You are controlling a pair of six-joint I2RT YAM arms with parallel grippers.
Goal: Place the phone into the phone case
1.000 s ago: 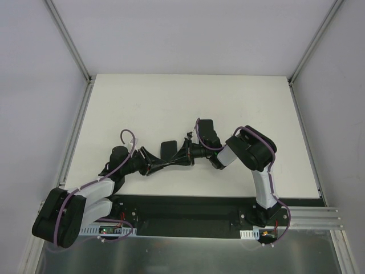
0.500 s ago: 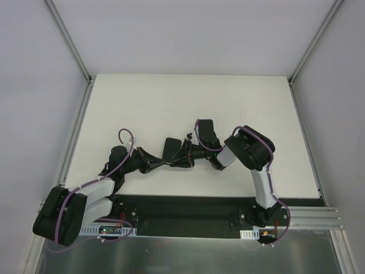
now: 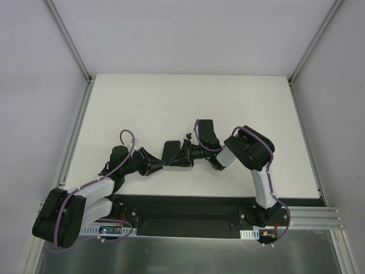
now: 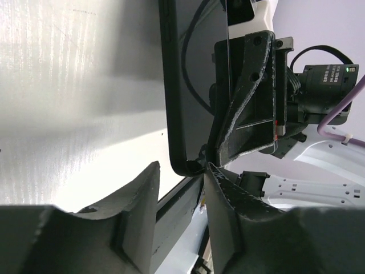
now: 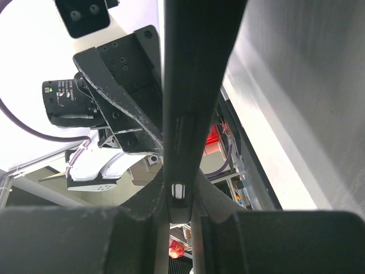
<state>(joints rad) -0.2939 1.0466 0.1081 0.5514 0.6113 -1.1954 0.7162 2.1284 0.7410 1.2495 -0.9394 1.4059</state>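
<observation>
A black slab (image 3: 170, 149) hangs just above the table's middle, held edge-on. In the left wrist view it shows a raised black rim, the phone case (image 4: 171, 114), around a glossy dark face (image 4: 197, 68) that looks like the phone. My right gripper (image 5: 178, 197) is shut on the slab's edge, just beside a small side button (image 5: 178, 190). It reaches in from the right in the top view (image 3: 183, 155). My left gripper (image 4: 181, 171) is open, with the case's lower corner between its fingertips and against the right finger (image 4: 222, 205).
The white table (image 3: 188, 103) stretches behind and to both sides of the grippers. The dark front rail (image 3: 182, 208) with the arm bases lies close below them. Grey walls with metal posts (image 3: 71, 43) bound the back and sides.
The left gripper is about where it was a second ago and stands slightly less open. The slab stays in the right gripper, almost unmoved.
</observation>
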